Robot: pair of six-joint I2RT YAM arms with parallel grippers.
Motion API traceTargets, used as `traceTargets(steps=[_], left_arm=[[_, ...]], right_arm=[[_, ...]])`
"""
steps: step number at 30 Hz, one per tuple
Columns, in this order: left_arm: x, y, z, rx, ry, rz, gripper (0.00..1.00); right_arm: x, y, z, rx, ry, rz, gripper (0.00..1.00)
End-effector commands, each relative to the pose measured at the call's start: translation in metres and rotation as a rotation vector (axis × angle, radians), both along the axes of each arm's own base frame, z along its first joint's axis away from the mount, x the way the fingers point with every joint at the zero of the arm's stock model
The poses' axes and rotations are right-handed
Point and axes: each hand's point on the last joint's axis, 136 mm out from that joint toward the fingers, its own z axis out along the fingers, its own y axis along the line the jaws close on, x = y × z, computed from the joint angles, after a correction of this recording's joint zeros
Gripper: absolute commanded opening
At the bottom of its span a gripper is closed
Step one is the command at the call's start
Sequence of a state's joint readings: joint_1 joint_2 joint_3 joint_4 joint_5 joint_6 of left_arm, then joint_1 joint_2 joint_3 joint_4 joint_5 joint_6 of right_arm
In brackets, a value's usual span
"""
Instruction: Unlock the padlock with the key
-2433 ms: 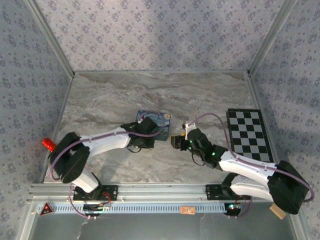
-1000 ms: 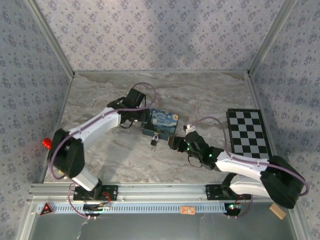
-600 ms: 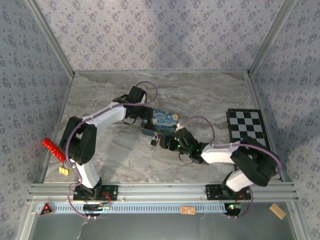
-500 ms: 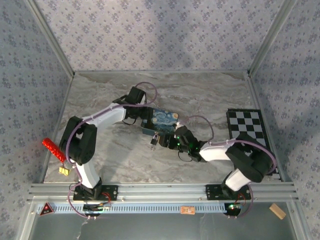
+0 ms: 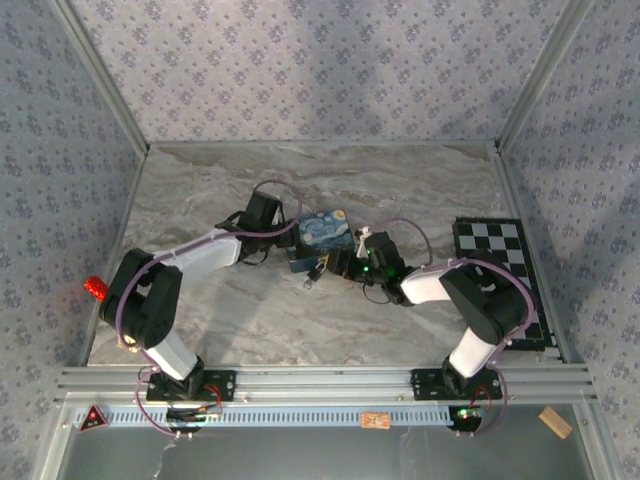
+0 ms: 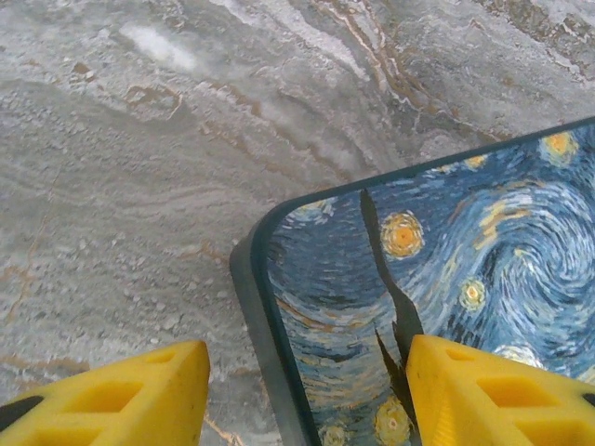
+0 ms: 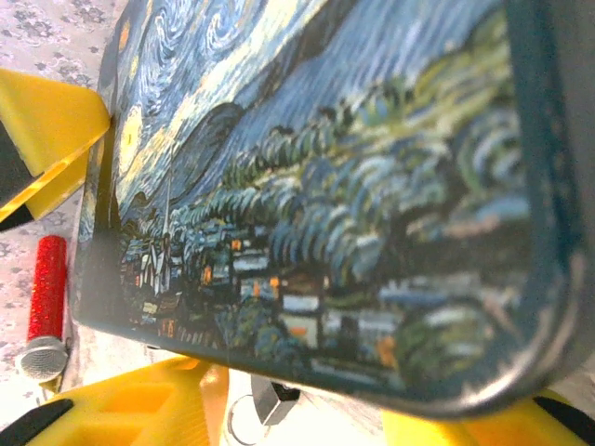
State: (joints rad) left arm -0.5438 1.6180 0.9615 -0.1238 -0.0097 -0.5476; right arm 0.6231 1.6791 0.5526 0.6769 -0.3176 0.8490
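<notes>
At the left corner of the blue box [image 5: 322,232], my left gripper [image 6: 302,367] straddles the wall, fingers apart, holding nothing. I judge a nudge from either side could shove the box over the padlock [image 5: 314,272] (tiny, black, with a pale bit at one end), which lies just at the box's front edge. Right of the box, my right gripper [image 7: 307,409] is spread too, empty.

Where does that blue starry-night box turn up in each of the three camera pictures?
Top external: the box sits at the picture's centre.
Left wrist: its corner fills the lower right.
Right wrist: its painted face spans most of the frame.
Shared landmark: the left gripper, its yellow finger at the box's edge.
</notes>
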Motion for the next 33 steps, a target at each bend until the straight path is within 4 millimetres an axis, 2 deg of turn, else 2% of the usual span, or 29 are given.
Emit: traceTargets(steps=[1,9,14,21,27,33], left_arm=[[-0.034,0.014,-0.035,0.076,0.137,0.032,0.58],[-0.034,0.018,-0.036,0.079,0.146,0.069,0.57],[-0.033,0.018,-0.035,0.079,0.144,0.074,0.57],[-0.034,0.019,-0.035,0.072,0.148,0.082,0.57],[-0.034,0.019,-0.035,0.069,0.150,0.085,0.57],[-0.035,0.020,-0.035,0.068,0.152,0.095,0.57]], right_arm=[[0.004,0.013,0.012,0.081,-0.057,0.021,0.45],[0.003,0.012,0.000,0.093,-0.131,0.024,0.43],[-0.006,0.029,-0.003,0.085,-0.167,0.088,0.38],[-0.008,0.029,-0.008,0.081,-0.189,0.080,0.34],[-0.010,0.030,-0.007,0.106,-0.218,0.087,0.34],[-0.010,0.036,0.001,0.160,-0.241,0.101,0.27]])
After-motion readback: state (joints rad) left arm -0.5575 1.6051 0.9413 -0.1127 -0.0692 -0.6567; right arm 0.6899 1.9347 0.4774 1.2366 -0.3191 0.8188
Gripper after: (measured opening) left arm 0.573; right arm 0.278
